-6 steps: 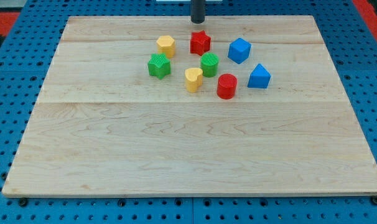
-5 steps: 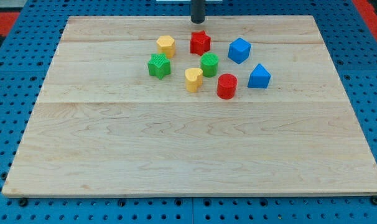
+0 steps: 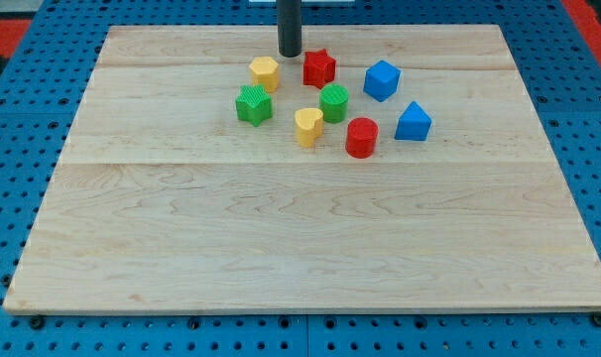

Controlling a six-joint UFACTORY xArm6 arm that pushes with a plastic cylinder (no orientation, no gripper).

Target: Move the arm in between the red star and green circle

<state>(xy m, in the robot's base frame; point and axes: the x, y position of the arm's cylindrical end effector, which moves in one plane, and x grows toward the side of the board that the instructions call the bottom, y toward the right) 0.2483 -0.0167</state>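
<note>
The red star (image 3: pixel 319 67) lies near the board's top centre. The green circle (image 3: pixel 333 102) sits just below it and slightly to the right, with a narrow gap between them. My tip (image 3: pixel 290 54) stands on the board up and to the left of the red star, between it and the yellow hexagon (image 3: pixel 265 72). The tip touches no block.
A green star-like block (image 3: pixel 253 104), a yellow heart (image 3: pixel 307 126), a red cylinder (image 3: pixel 361 137), a blue cube (image 3: pixel 381 79) and a blue triangular block (image 3: pixel 413 122) cluster around. The wooden board (image 3: pixel 181 228) rests on a blue pegboard.
My tip has moved left and down the view, from above the red star to its upper left. No block has moved.
</note>
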